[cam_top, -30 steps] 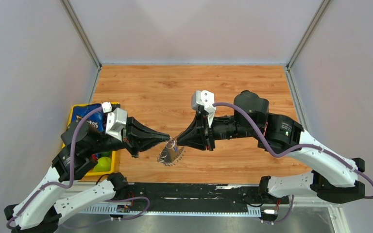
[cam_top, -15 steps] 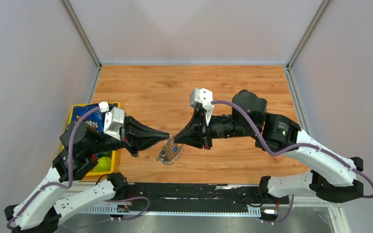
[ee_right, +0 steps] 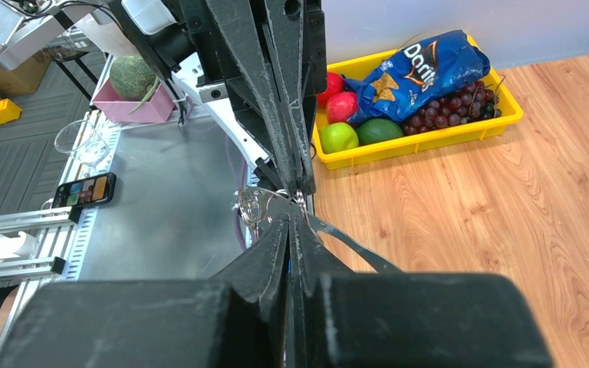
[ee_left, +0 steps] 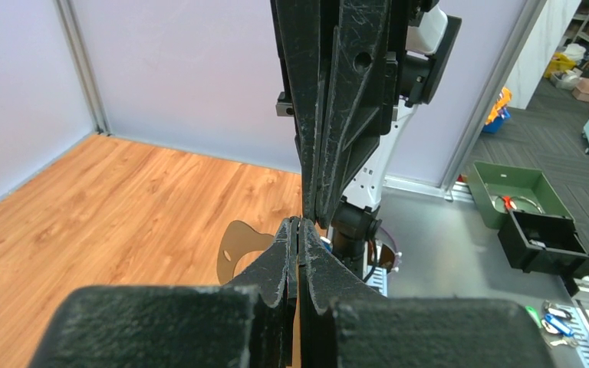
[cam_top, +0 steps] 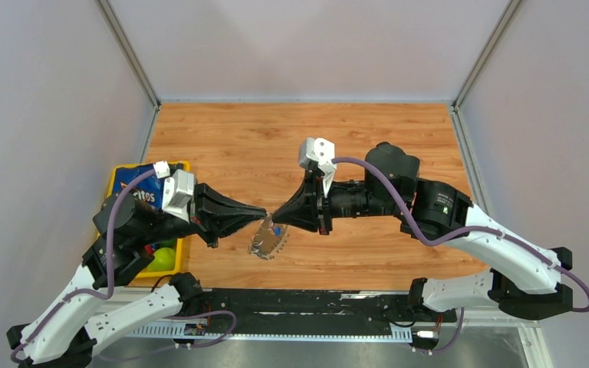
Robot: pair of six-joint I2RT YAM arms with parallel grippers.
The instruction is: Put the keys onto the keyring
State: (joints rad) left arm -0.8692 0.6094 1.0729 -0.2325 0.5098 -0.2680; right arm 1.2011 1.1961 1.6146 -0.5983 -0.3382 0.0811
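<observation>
My two grippers meet tip to tip above the front middle of the wooden table. My left gripper [cam_top: 264,215] is shut, and the keyring [cam_top: 267,241], a shiny flat plate with a jagged fringe, hangs from its tip. My right gripper [cam_top: 277,216] is shut on the key, whose blue head [cam_top: 277,228] shows just below its tip, against the ring. In the right wrist view the shut gripper [ee_right: 295,211] has the ring's silver loops [ee_right: 262,202] at its tip. In the left wrist view the gripper [ee_left: 297,222] is shut and the ring shows just left of its tip.
A yellow tray [cam_top: 122,172] stands at the left table edge with a blue chip bag, grapes and fruit; it also shows in the right wrist view [ee_right: 429,140]. A black rail and metal bench run along the near edge. Grey walls enclose the table.
My right gripper has shifted slightly left toward the left gripper. The hanging ring has swung and now looks more bunched under the two tips. Both grippers stay shut.
</observation>
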